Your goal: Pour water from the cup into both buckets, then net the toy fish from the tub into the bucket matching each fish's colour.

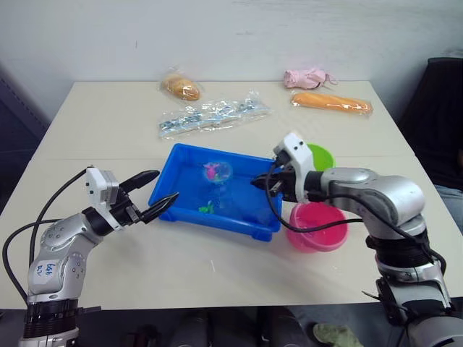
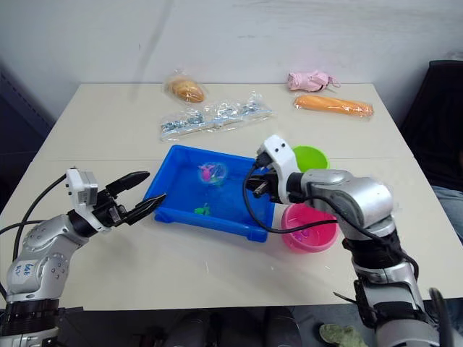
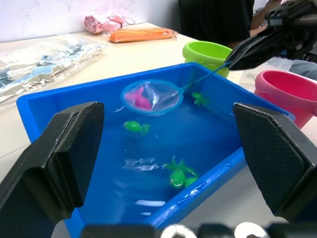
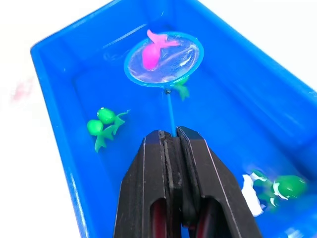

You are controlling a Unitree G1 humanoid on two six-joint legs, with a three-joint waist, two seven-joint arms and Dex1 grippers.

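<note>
The blue tub (image 1: pixel 173 204) sits mid-table and holds several green fish, one of them (image 3: pixel 178 177) nearest my left hand. My right gripper (image 4: pixel 171 136) is shut on the thin handle of the net (image 4: pixel 164 58), whose hoop hangs over the tub with a pink fish (image 4: pixel 151 53) lying in its mesh. To the tub's right stand the green bucket (image 1: pixel 320 156) and, nearer me, the pink bucket (image 1: pixel 317 227). My left gripper (image 1: pixel 153 194) is open by the tub's left end, holding nothing. The cup is only partly in view.
At the table's far side lie a clear bag of small parts (image 1: pixel 211 116), a wrapped bun (image 1: pixel 181 87), a pink folded umbrella (image 1: pixel 307 77) and a long orange packet (image 1: pixel 331 102). A dark chair (image 1: pixel 438 101) stands off the right edge.
</note>
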